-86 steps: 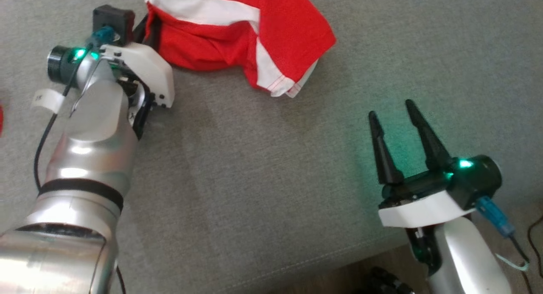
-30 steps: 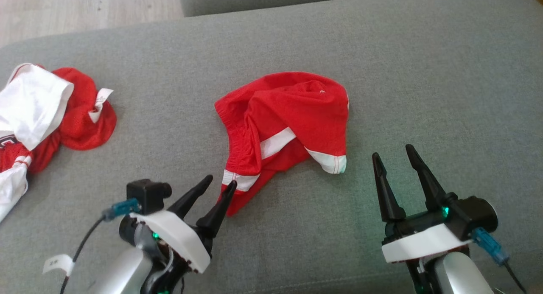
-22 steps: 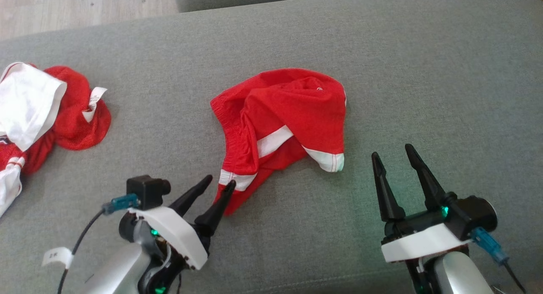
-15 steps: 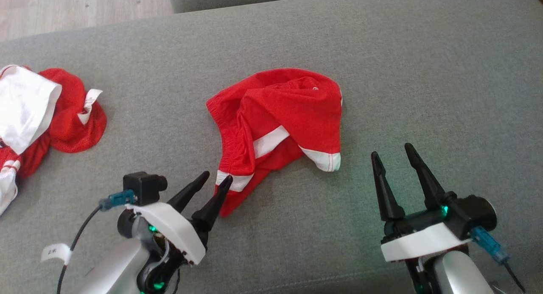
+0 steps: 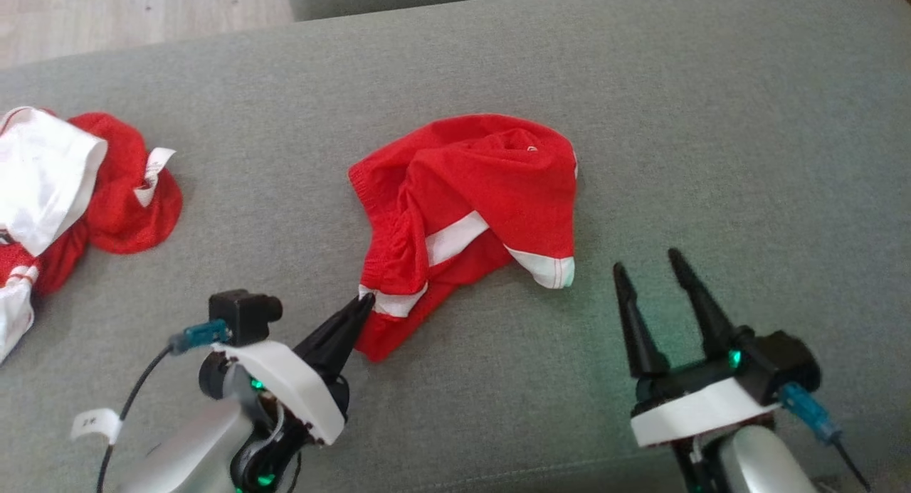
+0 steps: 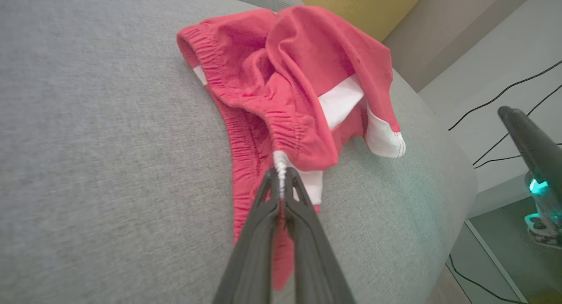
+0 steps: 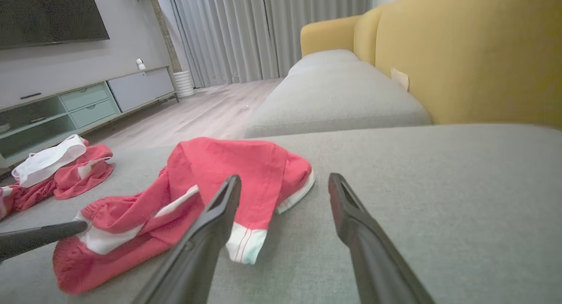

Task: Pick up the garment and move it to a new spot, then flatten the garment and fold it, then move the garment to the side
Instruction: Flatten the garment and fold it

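Since the left pincer (image 5: 364, 302) is clenched on the white-banded edge of the garment (image 5: 491, 180), the grip sits at the cloth's near-left end, toward the front edge of the sofa cushion (image 5: 747, 123). Garment lies crumpled mid-cushion, long axis running from that pinch away and rightward toward the back edge, so the lift likely wants to go up and leftward to let it hang out. Right pincer (image 5: 645, 260) is spread and empty, just short of the white-hemmed leg corner (image 5: 551, 271), handy if a second hold is needed.
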You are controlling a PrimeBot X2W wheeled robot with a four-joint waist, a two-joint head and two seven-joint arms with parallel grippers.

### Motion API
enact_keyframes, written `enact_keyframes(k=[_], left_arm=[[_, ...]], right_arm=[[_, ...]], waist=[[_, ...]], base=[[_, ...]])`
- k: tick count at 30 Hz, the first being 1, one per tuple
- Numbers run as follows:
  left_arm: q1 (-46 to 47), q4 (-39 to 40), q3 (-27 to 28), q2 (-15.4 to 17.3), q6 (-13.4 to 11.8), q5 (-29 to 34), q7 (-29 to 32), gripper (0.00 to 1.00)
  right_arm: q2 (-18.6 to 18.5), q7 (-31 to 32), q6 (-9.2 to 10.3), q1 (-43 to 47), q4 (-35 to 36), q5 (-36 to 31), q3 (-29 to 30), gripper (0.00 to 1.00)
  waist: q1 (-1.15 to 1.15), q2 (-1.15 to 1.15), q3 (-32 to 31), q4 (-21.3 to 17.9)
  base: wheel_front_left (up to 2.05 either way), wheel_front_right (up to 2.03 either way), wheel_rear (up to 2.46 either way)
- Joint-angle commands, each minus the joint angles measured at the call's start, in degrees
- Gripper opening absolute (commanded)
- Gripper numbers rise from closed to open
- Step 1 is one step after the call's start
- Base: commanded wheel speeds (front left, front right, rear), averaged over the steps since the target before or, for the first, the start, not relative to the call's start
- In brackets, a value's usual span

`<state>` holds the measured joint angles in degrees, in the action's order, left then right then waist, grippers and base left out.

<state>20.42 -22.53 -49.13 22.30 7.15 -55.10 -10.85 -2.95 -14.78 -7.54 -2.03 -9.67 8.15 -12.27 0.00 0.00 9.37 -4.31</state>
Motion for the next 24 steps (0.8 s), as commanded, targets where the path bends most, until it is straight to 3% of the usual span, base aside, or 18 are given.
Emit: enact_keyframes(k=[1,6,12,22,23,24], left_arm=[[2.1,1.4,2.0,2.1,0.3,-0.2,-0.9,0.0],[1.2,2.0,1.9,3.1,0.3,0.1,-2.4,0.0],[1.8,2.2,2.0,3.5,0.3,0.2,-2.9,0.0],[3.7,1.0,0.9,2.8,0.3,0.1,-3.6,0.0],[3.8,0.8,0.8,2.8,0.3,0.1,-3.6,0.0],[3.9,0.7,0.7,2.8,0.3,0.0,-3.7,0.0]], right_arm=[[0.1,-0.2,0.05,-1.2,1.0,0.8,-1.7,1.0],[0.1,-0.2,0.05,-2.0,-7.7,11.7,-5.3,1.0],[-1.3,-0.2,0.05,-8.6,-17.5,20.1,-10.1,1.0],[-3.8,-0.2,0.05,-14.6,-24.6,27.3,-16.4,1.0],[-3.8,-0.2,0.05,-14.7,-24.9,27.8,-16.8,0.97],[-4.0,-0.2,0.05,-14.9,-25.3,28.3,-17.2,0.85]], waist=[[0.0,0.0,-0.3,0.4],[0.0,0.0,-0.8,2.6],[0.0,0.0,0.2,4.6],[0.0,0.0,0.6,6.3],[0.0,0.0,0.6,6.4],[0.0,0.0,0.7,6.4]], base=[[0.0,0.0,0.0],[0.0,0.0,0.0],[0.0,0.0,0.0],[0.0,0.0,0.0],[0.0,0.0,0.0],[0.0,0.0,0.0]])
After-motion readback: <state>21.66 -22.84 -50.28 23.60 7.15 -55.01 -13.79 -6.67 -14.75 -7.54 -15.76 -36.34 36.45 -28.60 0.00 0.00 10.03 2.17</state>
